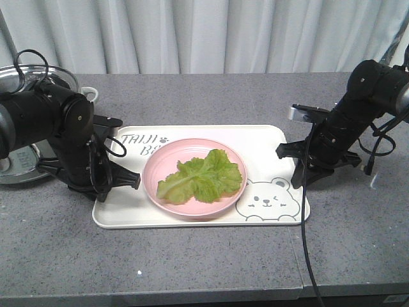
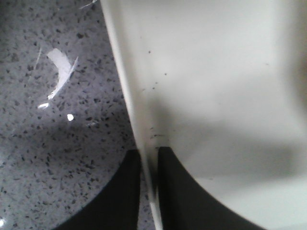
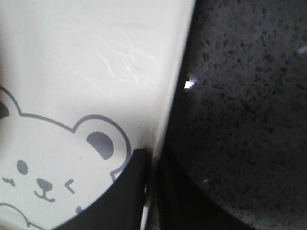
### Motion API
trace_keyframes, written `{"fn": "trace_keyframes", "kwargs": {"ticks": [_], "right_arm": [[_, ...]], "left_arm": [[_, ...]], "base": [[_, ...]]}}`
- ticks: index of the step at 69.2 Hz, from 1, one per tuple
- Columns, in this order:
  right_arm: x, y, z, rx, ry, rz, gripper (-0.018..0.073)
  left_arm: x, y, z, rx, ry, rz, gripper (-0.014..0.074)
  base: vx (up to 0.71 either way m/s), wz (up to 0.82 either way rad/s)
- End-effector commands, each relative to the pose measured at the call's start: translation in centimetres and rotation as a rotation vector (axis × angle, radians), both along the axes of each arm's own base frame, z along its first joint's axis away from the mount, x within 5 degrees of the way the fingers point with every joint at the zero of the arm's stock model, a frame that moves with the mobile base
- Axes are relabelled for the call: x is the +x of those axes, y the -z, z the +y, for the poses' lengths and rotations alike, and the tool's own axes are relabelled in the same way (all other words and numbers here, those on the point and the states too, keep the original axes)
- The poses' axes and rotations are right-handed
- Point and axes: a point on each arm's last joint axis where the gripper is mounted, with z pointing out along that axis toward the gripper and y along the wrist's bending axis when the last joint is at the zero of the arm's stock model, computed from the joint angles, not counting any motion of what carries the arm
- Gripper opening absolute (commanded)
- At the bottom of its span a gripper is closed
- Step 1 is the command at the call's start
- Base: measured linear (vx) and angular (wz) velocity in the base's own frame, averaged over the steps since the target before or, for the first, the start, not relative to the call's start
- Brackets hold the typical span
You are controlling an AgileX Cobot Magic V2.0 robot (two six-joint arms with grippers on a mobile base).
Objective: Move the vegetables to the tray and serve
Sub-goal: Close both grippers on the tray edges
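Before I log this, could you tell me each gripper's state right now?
Left gripper: closed on the rim of the tray.
Right gripper: closed on the tray's rim beside the bear drawing.

Room in front and behind, tight at the sides

The grey counter (image 1: 192, 256) is bare in front of the tray (image 1: 268, 137) and behind it, so I can pass there. My left gripper (image 1: 133, 181) and right gripper (image 1: 282, 151) each pinch a side rim, so the sides are taken. The pink plate (image 1: 156, 167) fills the tray's middle. A shiny metal pot (image 1: 13, 73) stands close behind my left arm (image 1: 64, 121).
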Motion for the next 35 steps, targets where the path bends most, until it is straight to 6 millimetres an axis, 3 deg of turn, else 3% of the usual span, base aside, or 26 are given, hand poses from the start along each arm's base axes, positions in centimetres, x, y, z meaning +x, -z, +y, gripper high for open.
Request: {"fn": "trace_keyframes", "kwargs": {"ticks": [1,22,35], "right_arm": [[-0.2,-1.8,0.8,0.067,-0.041,-0.049,-0.0008],[-0.5,-3.1,0.8,0.073,-0.040,-0.090,-0.0006],[-0.7,-4.1,0.7,0.073,-0.039,-0.119,-0.0006]], "left_arm": [[-0.1,-1.2,-0.9,-0.067,0.037,-0.034,-0.0007],[-0.2,-1.5,-1.8,-0.170,0.076,-0.031,-0.0007],[-0.5,-3.1,-2.0,-0.216,0.076,-0.098,-0.0007]], "base": [[0.00,0.00],[0.00,0.00],[0.00,0.00]]}}
